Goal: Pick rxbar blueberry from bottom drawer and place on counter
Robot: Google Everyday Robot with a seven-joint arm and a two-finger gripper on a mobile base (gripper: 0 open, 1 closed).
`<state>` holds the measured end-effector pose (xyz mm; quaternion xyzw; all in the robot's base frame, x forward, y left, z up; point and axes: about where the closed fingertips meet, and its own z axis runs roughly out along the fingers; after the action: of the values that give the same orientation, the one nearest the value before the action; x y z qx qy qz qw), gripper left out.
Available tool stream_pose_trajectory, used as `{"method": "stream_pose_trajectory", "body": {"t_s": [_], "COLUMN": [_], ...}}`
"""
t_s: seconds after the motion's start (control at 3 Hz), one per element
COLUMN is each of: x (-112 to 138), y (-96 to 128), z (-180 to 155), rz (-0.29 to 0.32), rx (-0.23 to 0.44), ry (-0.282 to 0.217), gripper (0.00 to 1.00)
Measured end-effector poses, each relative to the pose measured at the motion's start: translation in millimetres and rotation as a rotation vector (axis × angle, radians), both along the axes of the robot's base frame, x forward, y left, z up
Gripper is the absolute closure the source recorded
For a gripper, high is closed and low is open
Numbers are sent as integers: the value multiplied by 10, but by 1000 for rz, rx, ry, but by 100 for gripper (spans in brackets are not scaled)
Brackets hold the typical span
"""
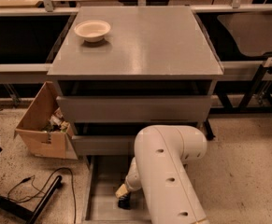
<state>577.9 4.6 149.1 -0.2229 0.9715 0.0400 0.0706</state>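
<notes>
Because the small dark blue-black snack bar (125, 204) lies in the wide shallow grey bottom drawer (100, 205), lower centre, my claw (123, 195) reaches down to it; whether it grips, I cannot tell.

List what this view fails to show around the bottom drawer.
The rxbar: camera view, mostly covered by the gripper low in the bottom drawer; lettering too small to read.
The bottom drawer: right side hidden by the arm, front cut off by the lower edge.
The box: contents too small to identify.
</notes>
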Motion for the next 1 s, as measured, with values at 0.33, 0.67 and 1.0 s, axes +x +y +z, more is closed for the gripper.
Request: {"method": "stream_pose_trajectory", "body": {"t_s": [0.33,0.67,1.0], "x": [-94,-156,-205], "y": [271,426,530], "z": [-229,-431,-675], "rz": [-5,-18,-32], "rx": [19,29,30], "ry": [23,47,66], "gripper": [0,0,15]}}
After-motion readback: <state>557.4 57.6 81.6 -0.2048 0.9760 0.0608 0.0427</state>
